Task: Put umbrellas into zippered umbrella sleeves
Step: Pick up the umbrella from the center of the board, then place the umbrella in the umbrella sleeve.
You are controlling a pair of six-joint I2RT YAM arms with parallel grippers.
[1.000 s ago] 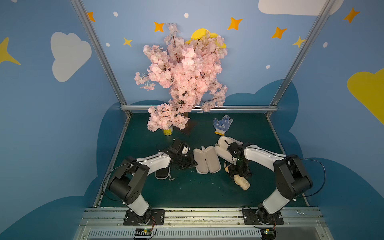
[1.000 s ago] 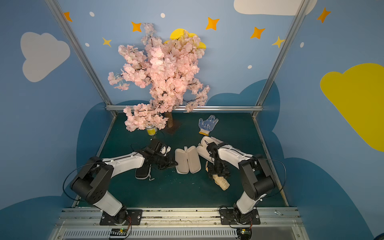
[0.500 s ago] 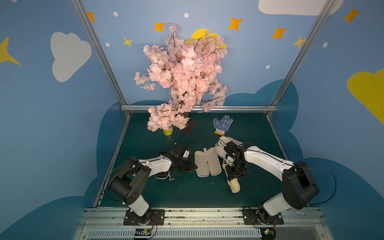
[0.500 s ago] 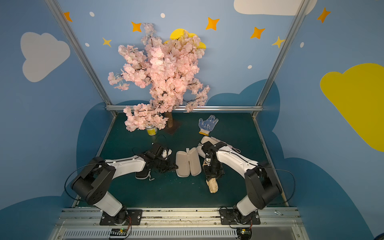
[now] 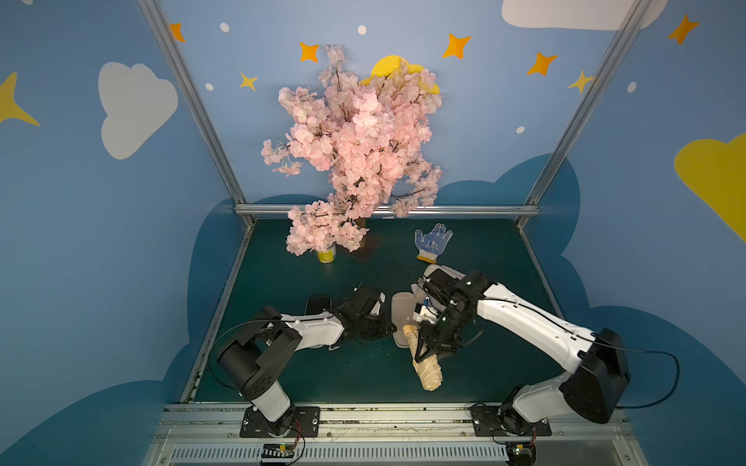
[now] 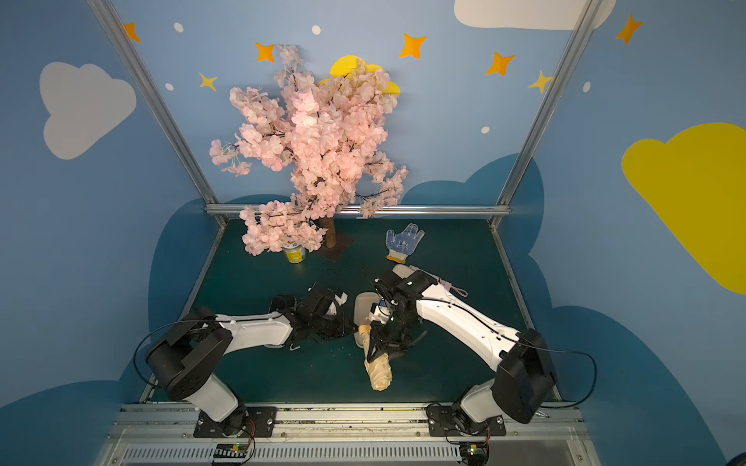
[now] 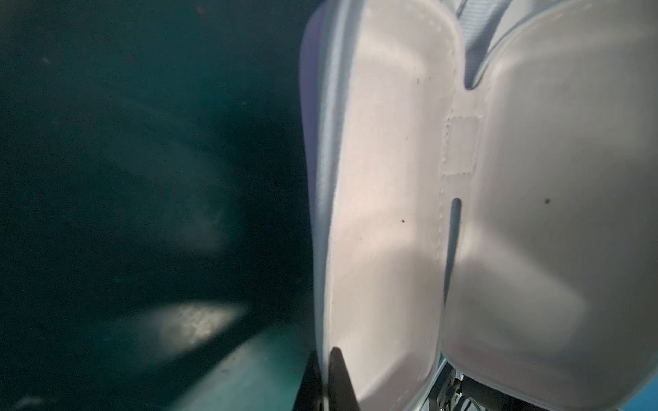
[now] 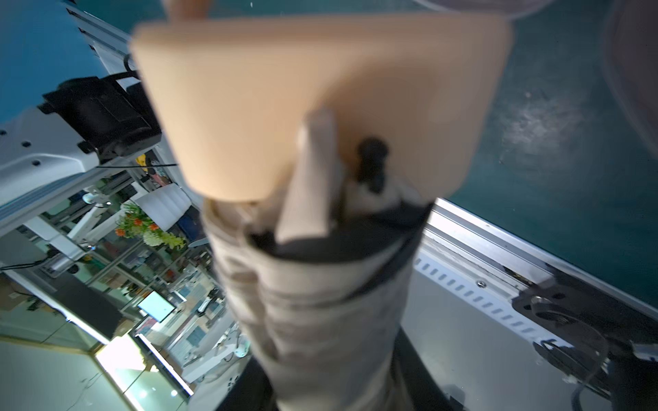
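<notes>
An open sleeve [image 5: 401,308] [image 6: 363,306] lies mid-table, both pale-lined halves up; its outer edge looks lavender in the left wrist view [image 7: 391,178]. My left gripper [image 5: 386,329] [image 6: 350,329] [image 7: 325,386] is shut on that sleeve's near left rim. My right gripper [image 5: 430,347] [image 6: 381,347] [image 8: 327,384] is shut on a cream-beige umbrella [image 5: 428,371] [image 6: 379,373] [image 8: 313,284]. The umbrella is held off the table, tilted. Its tan handle end [image 8: 320,106] points at the sleeve's near end, and its fabric end points at the front rail.
A black sleeve [image 5: 317,302] lies behind my left arm, partly hidden. A pale oblong thing [image 5: 440,269] with a pink loop [image 6: 456,288] sits under my right arm. At the back stand a blossom tree [image 5: 355,141] and a yellow can [image 5: 326,254], with a dotted glove [image 5: 432,241] beside them.
My right gripper closed on the cream-beige umbrella and carried it left to the open sleeve's near end. My left gripper moved right and closed on the sleeve's rim.
</notes>
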